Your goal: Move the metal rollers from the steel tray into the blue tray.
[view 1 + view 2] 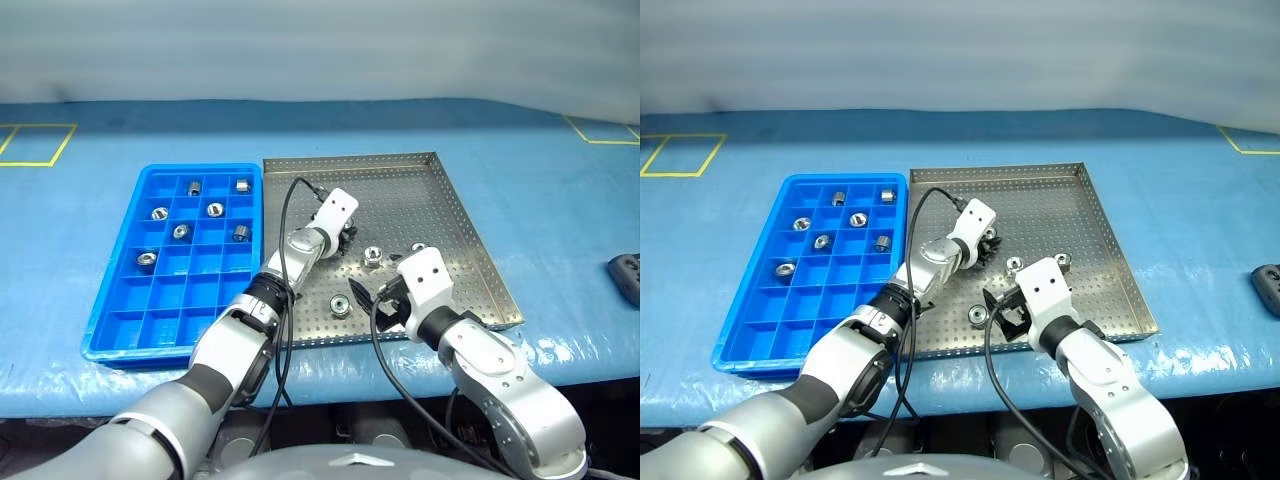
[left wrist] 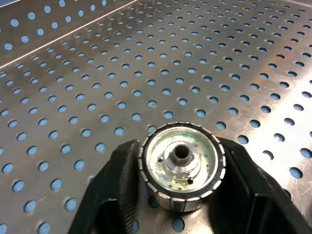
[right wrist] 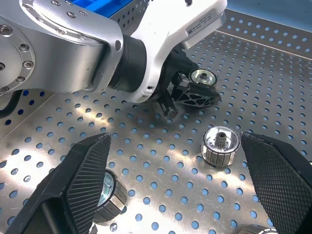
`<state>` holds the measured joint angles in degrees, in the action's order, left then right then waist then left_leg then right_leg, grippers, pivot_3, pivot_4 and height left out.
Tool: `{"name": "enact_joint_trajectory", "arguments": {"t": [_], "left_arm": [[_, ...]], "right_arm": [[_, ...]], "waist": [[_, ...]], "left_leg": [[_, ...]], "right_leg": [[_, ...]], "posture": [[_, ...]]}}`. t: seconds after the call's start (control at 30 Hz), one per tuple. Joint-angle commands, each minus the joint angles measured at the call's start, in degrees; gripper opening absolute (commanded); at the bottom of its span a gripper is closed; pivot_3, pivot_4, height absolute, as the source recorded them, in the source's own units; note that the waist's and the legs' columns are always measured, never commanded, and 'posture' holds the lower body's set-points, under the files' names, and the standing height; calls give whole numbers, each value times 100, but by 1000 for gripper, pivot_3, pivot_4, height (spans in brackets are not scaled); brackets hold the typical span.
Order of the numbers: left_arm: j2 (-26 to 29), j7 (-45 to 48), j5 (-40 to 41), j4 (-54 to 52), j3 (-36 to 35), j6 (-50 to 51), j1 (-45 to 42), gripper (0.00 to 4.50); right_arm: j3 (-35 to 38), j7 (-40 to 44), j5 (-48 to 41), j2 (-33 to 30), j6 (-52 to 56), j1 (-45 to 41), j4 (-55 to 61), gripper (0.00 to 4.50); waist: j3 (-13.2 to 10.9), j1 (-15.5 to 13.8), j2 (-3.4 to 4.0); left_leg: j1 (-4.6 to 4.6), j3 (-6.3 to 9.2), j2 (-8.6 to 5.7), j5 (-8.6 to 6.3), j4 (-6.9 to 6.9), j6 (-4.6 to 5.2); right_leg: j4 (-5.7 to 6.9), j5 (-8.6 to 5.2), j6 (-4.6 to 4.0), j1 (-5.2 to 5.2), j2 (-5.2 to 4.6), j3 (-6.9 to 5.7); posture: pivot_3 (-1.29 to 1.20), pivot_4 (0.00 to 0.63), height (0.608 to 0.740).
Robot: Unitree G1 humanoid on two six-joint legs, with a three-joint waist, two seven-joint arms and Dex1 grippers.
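Arms: I saw silver-grey shells with black joint bands.
Wrists: white housings, one bearing a printed label.
Cables: thin black loops.
Fingers [image 3: 83, 185]: black, cross-hatched pads.

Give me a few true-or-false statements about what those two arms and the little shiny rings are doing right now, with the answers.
1. The left gripper has its black fingers shut on a small shiny metal roller. True.
2. The right gripper is holding a roller. False: its fingers stand wide open with nothing gripped.
3. The bright blue plastic tray with square compartments has no rollers in it. False: seven rollers already sit in separate compartments.
4. The blue tray lies to the left of the grey perforated steel tray, side by side. True.
5. Loose rollers remain on the steel tray, such as one near its middle. True.
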<state>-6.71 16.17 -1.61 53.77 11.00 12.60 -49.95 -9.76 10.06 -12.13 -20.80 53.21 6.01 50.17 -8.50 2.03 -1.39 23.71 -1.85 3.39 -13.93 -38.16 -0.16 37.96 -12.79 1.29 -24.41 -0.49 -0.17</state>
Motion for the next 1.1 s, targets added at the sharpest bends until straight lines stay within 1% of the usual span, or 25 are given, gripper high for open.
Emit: {"name": "enact_joint_trajectory", "arguments": {"t": [0.03,0.23,0.37,0.5,0.57,0.73,0.8,0.9,1.0,1.1], "left_arm": [[4,268,171,-960,-121,157,46,1717],[536,509,681,-3053,-639,1057,493,1717],[924,368,886,-4249,-982,1532,833,1717],[1440,185,888,-5585,-1327,1743,1443,1717],[1579,75,941,-6163,-1458,1893,1773,1717],[2081,-44,848,-7498,-1585,2283,2854,1717],[2257,-67,813,-7871,-1573,2442,3189,1717],[2342,-159,898,-8231,-1720,2685,3634,1717],[2519,-240,721,-8388,-1687,2812,3981,1717],[2477,-328,824,-8470,-1776,2949,4268,1717]], "right_arm": [[-7,45,-10,7,-60,-82,80,4500],[-137,219,-20,-33,-104,-410,-85,4500],[-324,408,-13,-62,-167,-797,-315,4500],[-629,752,-45,-67,-321,-1367,-715,4500],[-780,888,-35,-50,-388,-1600,-911,4500],[-1251,1327,18,25,-734,-2188,-1495,4500],[-1377,1471,35,44,-853,-2340,-1658,4500],[-1535,1641,49,137,-1014,-2533,-1886,4500],[-1656,1743,83,203,-1124,-2631,-2012,4500],[-1728,1824,81,260,-1189,-2642,-2052,4500]], "waist": [[0,-1,0],[0,9,1],[0,-33,3],[0,-153,2],[0,-210,2],[-1,-475,1],[-1,-574,0],[-2,-727,-1],[-1,-802,-1],[-2,-843,0]], "left_leg": [[0,0,0,0,0,0],[-5,-1,5,0,5,-1],[-13,1,9,2,4,-3],[-13,4,9,3,4,-4],[-11,5,6,3,4,-4],[-10,6,5,3,6,-4],[-10,6,5,3,5,-4],[-9,6,5,3,-1,-4],[-10,7,5,4,-3,-4],[-10,9,6,4,-1,-3]], "right_leg": [[0,0,0,0,0,0],[6,0,-1,-3,3,7],[17,0,-2,-2,8,9],[17,0,-3,-2,7,10],[15,3,-7,-2,4,10],[10,11,-20,-1,2,5],[10,11,-21,0,2,4],[10,9,-18,3,1,-4],[11,5,-11,7,0,-6],[10,1,-7,6,0,-7]], "posture": [[-67,150,740],[0,150,740],[58,150,740],[143,150,740],[187,150,740],[271,150,740],[298,150,740],[318,150,740],[329,150,740],[329,150,740]]}}
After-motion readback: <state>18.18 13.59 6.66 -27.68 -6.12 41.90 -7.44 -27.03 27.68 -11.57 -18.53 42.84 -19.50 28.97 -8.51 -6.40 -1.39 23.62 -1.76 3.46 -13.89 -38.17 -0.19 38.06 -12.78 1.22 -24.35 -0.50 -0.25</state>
